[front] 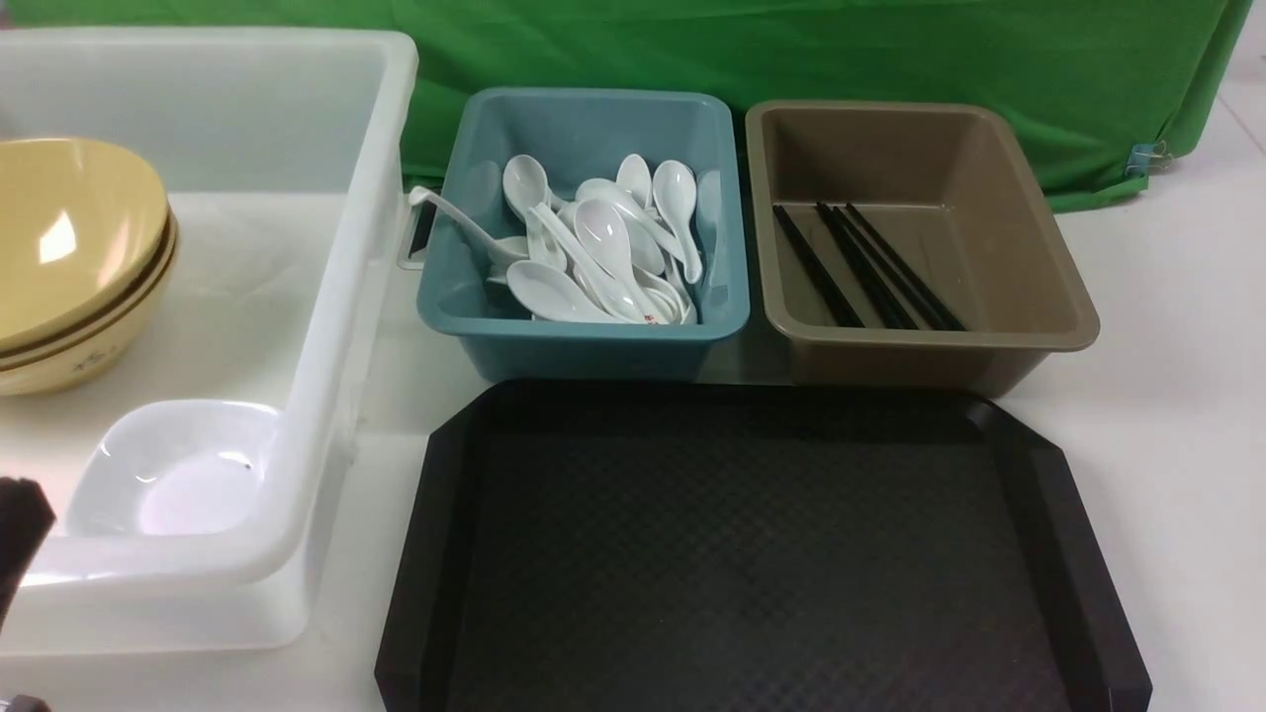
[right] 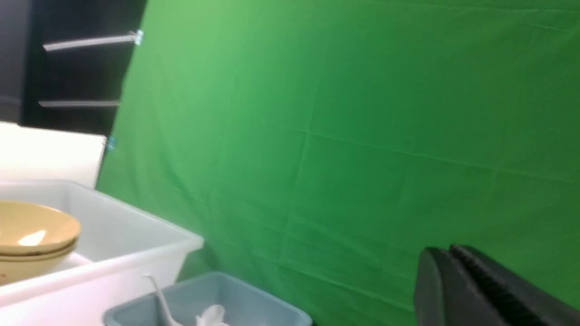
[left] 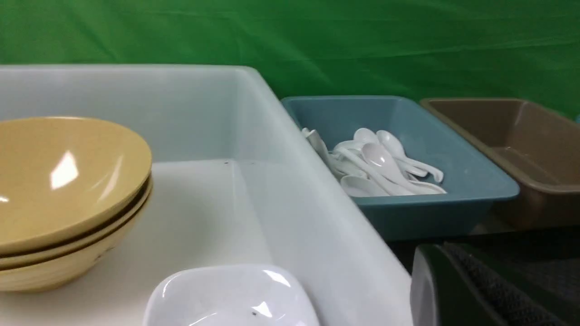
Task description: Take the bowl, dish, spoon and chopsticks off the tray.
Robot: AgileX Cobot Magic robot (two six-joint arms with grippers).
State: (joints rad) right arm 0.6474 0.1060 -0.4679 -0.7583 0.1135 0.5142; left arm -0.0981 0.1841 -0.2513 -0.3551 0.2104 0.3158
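Note:
The black tray [front: 1039, 475] lies at the front with nothing on it. A mustard-yellow bowl [front: 69, 237] tops a stack inside the white tub [front: 326, 297], and it also shows in the left wrist view [left: 68, 181]. A white dish [front: 173, 475] sits in that tub's near corner. White spoons [front: 603, 247] fill the teal tub [front: 584, 331]; one of them [front: 648, 316] has small red marks. Black chopsticks [front: 870, 267] lie in the brown tub [front: 1039, 267]. My left gripper [front: 25, 494] [left: 442, 253] is shut and empty by the white tub's near wall. My right gripper [right: 446, 253] is shut and empty, raised before the green cloth.
A green cloth [front: 791, 49] hangs behind the tubs. The three tubs stand in a row behind and left of the tray, close together. The white tabletop [front: 1187, 346] shows to the right of the tray and the brown tub.

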